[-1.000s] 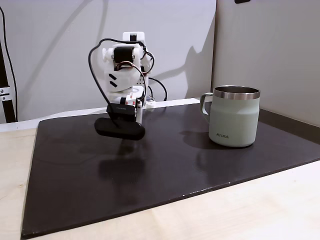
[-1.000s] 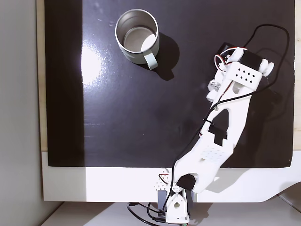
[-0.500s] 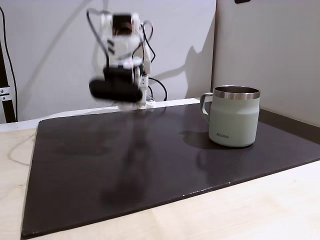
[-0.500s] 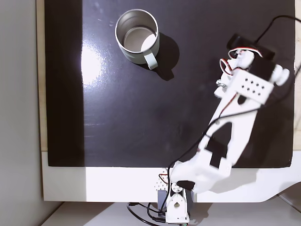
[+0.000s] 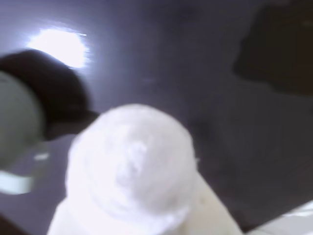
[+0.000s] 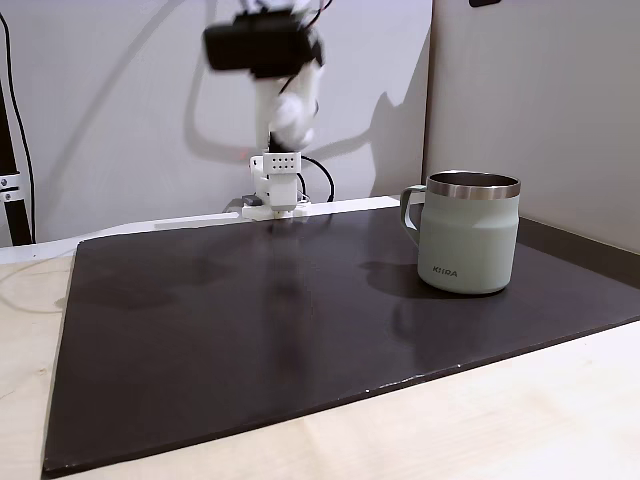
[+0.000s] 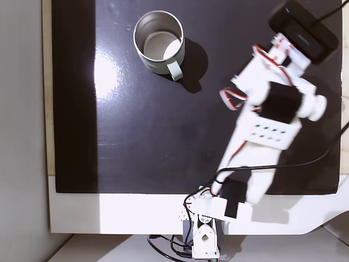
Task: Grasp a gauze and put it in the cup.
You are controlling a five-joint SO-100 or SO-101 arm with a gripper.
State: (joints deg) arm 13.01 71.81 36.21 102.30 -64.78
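Gauze [image 5: 131,164] close up in wrist view, cup [image 7: 159,42] apart

wrist: close, downward | fixed: low front | fixed: overhead; share cup [image 6: 467,234]

You see the green cup [image 6: 468,236] upright on the right; the white gauze [image 5: 131,166] looms blurred in wrist view.

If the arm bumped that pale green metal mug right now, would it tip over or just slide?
Probably slide. The pale green metal mug looks wide and squat, standing flat on the smooth dark mat, so it should resist tipping. Seen from above nothing sits inside, so it may be light and scoot easily. Its side handle could make it swivel when pushed.
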